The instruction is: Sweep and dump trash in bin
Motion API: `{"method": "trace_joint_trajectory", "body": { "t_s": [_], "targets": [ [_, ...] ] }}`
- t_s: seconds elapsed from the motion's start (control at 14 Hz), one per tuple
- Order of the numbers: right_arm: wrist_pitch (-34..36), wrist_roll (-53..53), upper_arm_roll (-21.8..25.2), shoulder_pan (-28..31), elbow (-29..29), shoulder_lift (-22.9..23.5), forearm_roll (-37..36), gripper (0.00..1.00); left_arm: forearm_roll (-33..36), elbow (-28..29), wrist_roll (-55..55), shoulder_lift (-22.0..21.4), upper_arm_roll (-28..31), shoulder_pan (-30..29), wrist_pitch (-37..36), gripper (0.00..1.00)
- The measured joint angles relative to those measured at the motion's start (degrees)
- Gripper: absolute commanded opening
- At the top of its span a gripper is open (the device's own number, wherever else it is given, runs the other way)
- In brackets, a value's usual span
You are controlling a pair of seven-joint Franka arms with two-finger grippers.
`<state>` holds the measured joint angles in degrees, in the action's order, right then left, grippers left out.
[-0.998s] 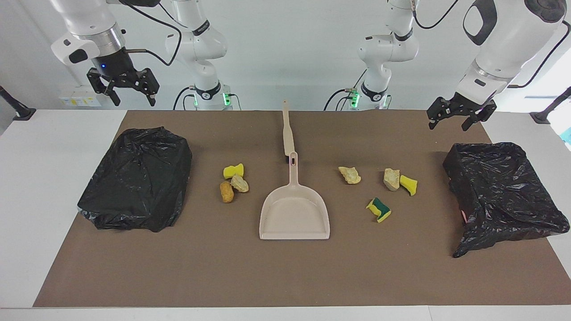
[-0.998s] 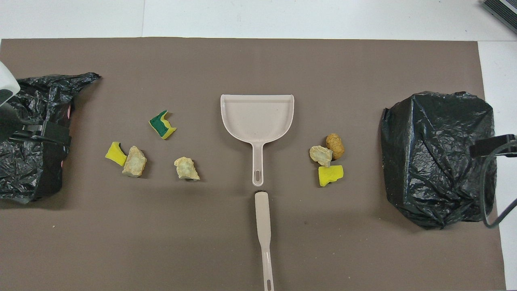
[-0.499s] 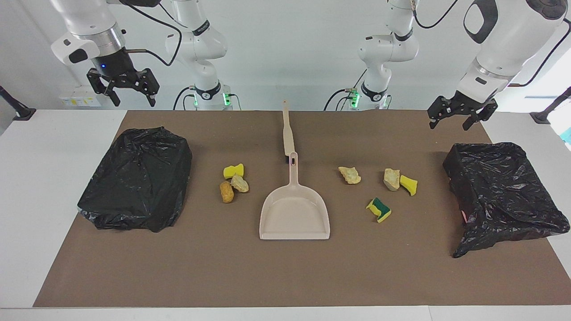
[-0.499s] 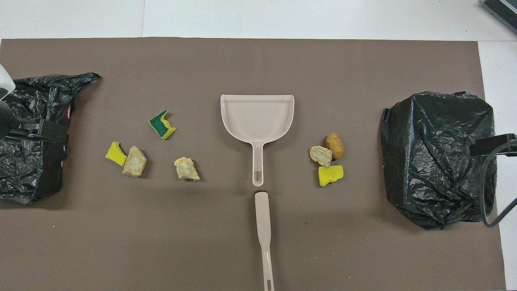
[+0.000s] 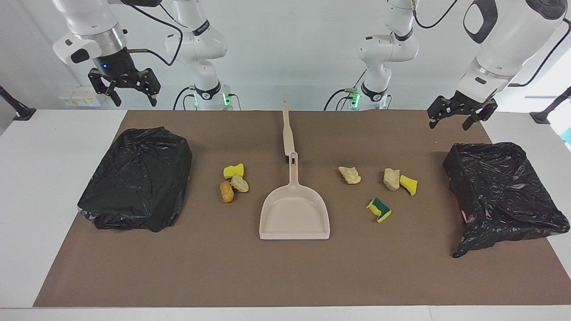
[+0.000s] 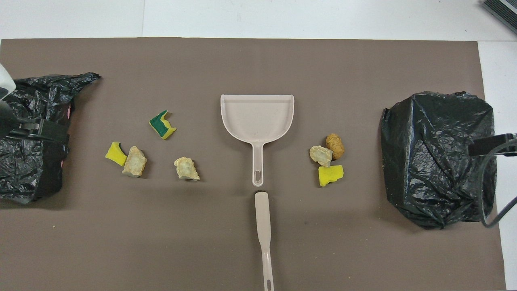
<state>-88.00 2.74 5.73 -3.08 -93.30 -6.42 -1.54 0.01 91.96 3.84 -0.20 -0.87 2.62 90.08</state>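
You are looking at an evenly lit scene: soft, bright light is falling from above, and the brown mat [image 5: 285, 267] is showing no hot spots. Shadows are staying short and faint; the dustpan [image 5: 294, 214] is casting only a thin dark line along its rim. The crinkled black bags [image 5: 136, 178] are catching small white glints on their folds, and you are losing detail in their deepest creases. The white wall is reading bright and slightly washed out, and a pale glow is coming in at the edge of the facing view at the left arm's end. Both views are staying sharp, with no motion blur.
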Motion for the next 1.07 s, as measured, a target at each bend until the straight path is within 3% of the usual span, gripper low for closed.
{"method": "trace_joint_trajectory", "body": {
  "t_s": [1.07],
  "targets": [
    [0.0, 0.0, -0.1, -0.3, -0.1, 0.0, 0.0, 1.00, 0.0, 0.1, 0.0, -0.1, -0.1, 0.0, -1.0, 1.00]
  ]
}}
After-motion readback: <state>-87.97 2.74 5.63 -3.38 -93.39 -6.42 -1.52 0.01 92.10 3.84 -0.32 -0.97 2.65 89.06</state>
